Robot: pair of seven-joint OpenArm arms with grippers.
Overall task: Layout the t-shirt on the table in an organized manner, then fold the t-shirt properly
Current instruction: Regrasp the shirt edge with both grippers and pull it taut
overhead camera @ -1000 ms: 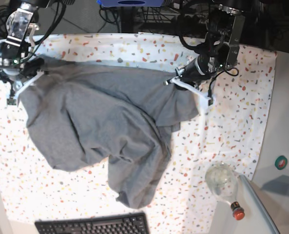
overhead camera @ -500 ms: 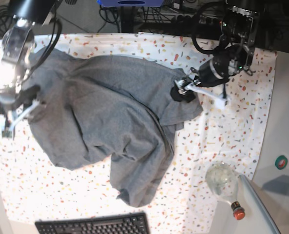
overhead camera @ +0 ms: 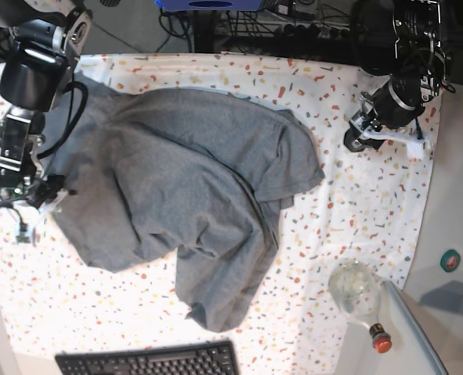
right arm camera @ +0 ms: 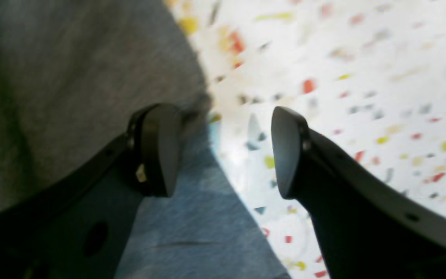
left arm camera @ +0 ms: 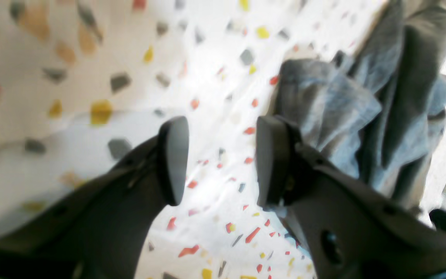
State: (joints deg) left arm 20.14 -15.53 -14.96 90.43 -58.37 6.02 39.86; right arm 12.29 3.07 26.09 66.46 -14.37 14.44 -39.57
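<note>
The heather-grey t-shirt (overhead camera: pixel 192 180) lies crumpled and bunched on the speckled white table (overhead camera: pixel 357 211), with one part trailing towards the front edge. My left gripper (overhead camera: pixel 355 141) is open and empty over bare cloth, to the right of the shirt. In the left wrist view my left gripper (left arm camera: pixel 219 159) has the shirt (left arm camera: pixel 323 100) ahead at the upper right. My right gripper (overhead camera: pixel 36 209) is open at the shirt's left edge. In the right wrist view my right gripper (right arm camera: pixel 223 151) has one finger over the grey fabric (right arm camera: pixel 72 77) and the other over the table (right arm camera: pixel 362 77).
A clear glass bottle (overhead camera: pixel 357 289) with a red cap (overhead camera: pixel 382 340) lies at the front right corner. A black keyboard (overhead camera: pixel 149 361) sits at the front edge. A plain grey side surface (overhead camera: pixel 458 195) with a small green roll (overhead camera: pixel 450 259) borders the right.
The left gripper has let go of the shirt and opened. The left arm moved right, off the shirt. The right arm moved down its left edge. The shirt settled flatter.
</note>
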